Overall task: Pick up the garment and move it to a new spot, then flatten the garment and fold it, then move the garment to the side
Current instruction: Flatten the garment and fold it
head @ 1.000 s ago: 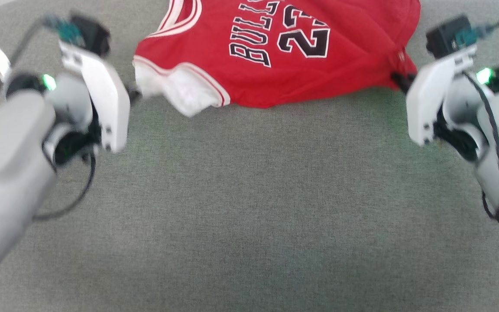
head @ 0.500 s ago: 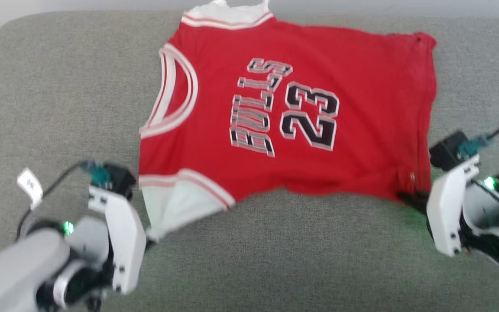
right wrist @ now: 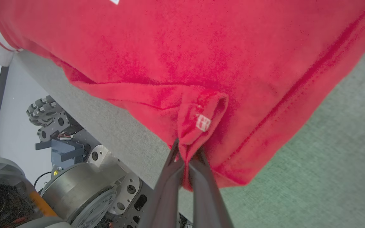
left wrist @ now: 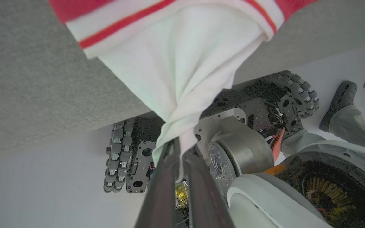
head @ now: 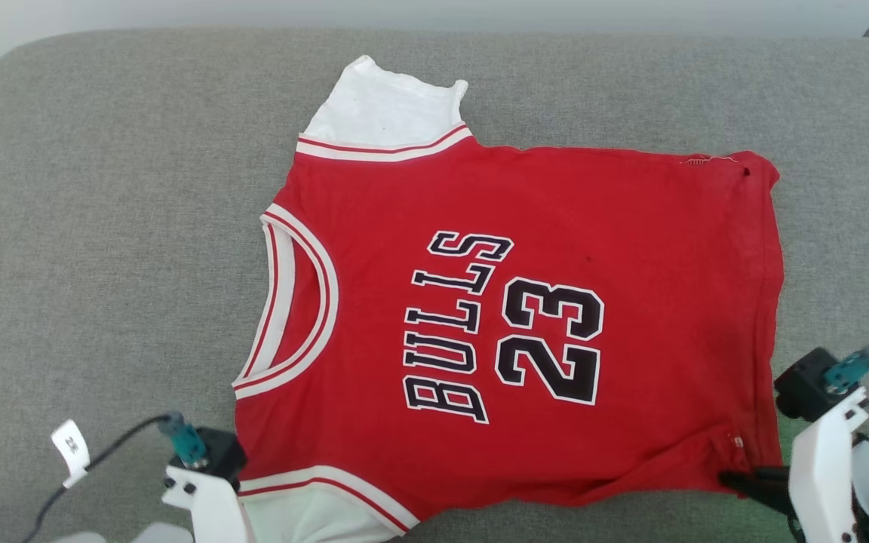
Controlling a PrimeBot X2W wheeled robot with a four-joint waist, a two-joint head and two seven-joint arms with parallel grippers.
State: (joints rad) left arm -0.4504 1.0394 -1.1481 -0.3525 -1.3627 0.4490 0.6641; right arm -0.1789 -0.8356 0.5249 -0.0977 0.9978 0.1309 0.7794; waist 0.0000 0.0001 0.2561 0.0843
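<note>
1. In the head view, the red shirt (head: 525,249) is seen spread flat, front up, on a grey padded surface (head: 102,226). Its neck opening is turned to the robot's left and its hem to the right. The black lettering (head: 502,332) reads "BULLS 23". One white sleeve lies at the far side. The right gripper (head: 740,481) is seen at the near right corner of the hem, its dark fingers touching the cloth.
2. In the left wrist view, the near white sleeve (left wrist: 182,63) is drawn to a point and pinched between the pressed-together fingers of the left gripper (left wrist: 180,148). The sleeve is pulled past the edge of the surface, and the robot's wheeled base (left wrist: 119,158) is seen beyond.
3. In the right wrist view, a bunched red fold bearing a small white tag (right wrist: 202,122) is clamped between the right fingers, which are closed on it at the hem corner.
</note>
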